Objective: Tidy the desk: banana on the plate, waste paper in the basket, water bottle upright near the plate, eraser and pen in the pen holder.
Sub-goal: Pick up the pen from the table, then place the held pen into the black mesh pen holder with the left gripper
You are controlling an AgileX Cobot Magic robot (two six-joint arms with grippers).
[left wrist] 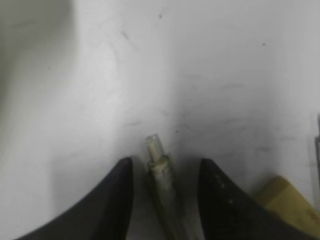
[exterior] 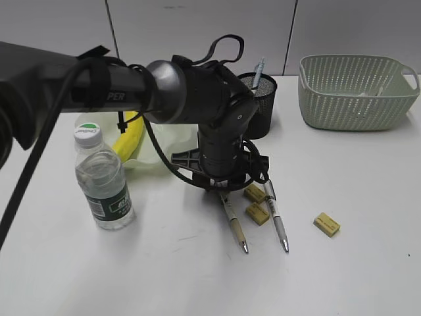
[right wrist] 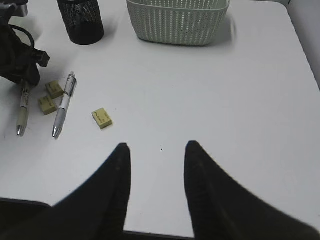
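Worktop [exterior: 368, 263]: plain white, carrying all items.

Water bottle [exterior: 103, 178]: upright at left front, white cap on, just in front of the plate.

Plate [exterior: 172, 139]: pale-green, ruffled rim, partly hidden behind the left arm; banana [exterior: 129, 139] lying in it.

Pen holder [exterior: 262, 105]: black mesh, at rear centre, a pen standing inside.

Basket [exterior: 355, 92]: sage-green, at rear right; something pale glimpsed through the wall, not identifiable.

Beige pen [exterior: 235, 226]: flat on the worktop at centre, tip toward the front, rear end between the left fingers.

White pen [exterior: 276, 216]: flat just to its right, roughly parallel.

Erasers: two [exterior: 257, 213] lying between the pens, one behind the other; a third [exterior: 326, 224] apart to the right.

Left gripper [left wrist: 165, 185]: lowered to the worktop, fingers [left wrist: 112, 200] apart, straddling the beige pen's end without visibly pressing it.

Right gripper [right wrist: 156, 175]: above bare worktop at the front right, fingers [right wrist: 112, 190] apart, holding nothing.
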